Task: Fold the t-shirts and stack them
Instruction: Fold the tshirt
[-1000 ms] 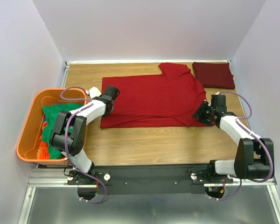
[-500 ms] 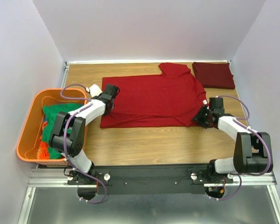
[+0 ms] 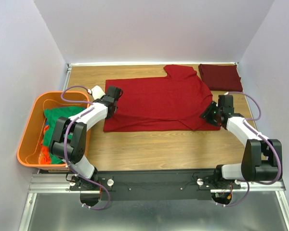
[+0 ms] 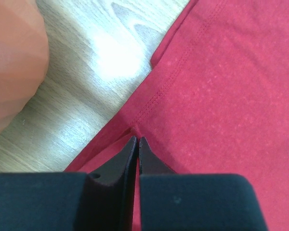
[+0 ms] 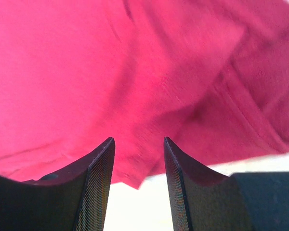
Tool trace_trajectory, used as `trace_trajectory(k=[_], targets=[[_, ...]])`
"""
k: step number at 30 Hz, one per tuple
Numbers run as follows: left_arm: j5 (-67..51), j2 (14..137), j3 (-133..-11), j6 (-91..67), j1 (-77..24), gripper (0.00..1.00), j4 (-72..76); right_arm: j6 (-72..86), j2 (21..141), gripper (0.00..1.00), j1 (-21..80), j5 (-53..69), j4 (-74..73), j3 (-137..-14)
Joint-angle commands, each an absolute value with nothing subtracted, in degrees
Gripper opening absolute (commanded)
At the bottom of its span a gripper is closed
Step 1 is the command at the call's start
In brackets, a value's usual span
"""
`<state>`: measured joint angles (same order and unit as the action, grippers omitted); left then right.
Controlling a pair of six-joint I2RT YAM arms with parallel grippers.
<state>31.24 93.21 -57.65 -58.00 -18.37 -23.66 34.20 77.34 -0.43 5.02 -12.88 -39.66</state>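
One red t-shirt (image 3: 156, 103) lies mid-frame, the left gripper (image 4: 137, 138) pinching its left edge with jaws nearly closed, the right gripper (image 5: 138, 140) standing half open over its right corner.

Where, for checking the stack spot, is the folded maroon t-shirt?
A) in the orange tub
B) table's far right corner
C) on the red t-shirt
B: the maroon t-shirt lies folded at the far right corner of the table, beside the red t-shirt.

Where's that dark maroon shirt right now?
In the overhead view, the dark maroon shirt lies folded at the far right corner of the table, beside the spread red shirt.
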Motion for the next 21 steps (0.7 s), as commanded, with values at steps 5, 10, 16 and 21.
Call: trace_trajectory(k=[5, 10, 16, 21], targets=[[33.05, 91.23, -58.54, -57.04, -17.93, 0.1, -22.41, 31.99, 84.28, 0.52, -0.09, 0.71, -13.36, -49.39], [32.87, 91.58, -58.8, -56.69, -17.93, 0.09, -22.32, 33.4, 89.72, 0.52, 2.29, -3.95, -13.71, -53.25], [32.43, 92.02, -58.97, -56.51, -17.93, 0.09, -21.8, 33.93, 93.95, 0.52, 2.99, -6.24, -13.71, -55.19], [32.17, 92.2, -58.8, -56.43, -17.93, 0.09, -21.62, 34.63, 96.68, 0.51, 3.69, -6.94, -13.71, -56.42]])
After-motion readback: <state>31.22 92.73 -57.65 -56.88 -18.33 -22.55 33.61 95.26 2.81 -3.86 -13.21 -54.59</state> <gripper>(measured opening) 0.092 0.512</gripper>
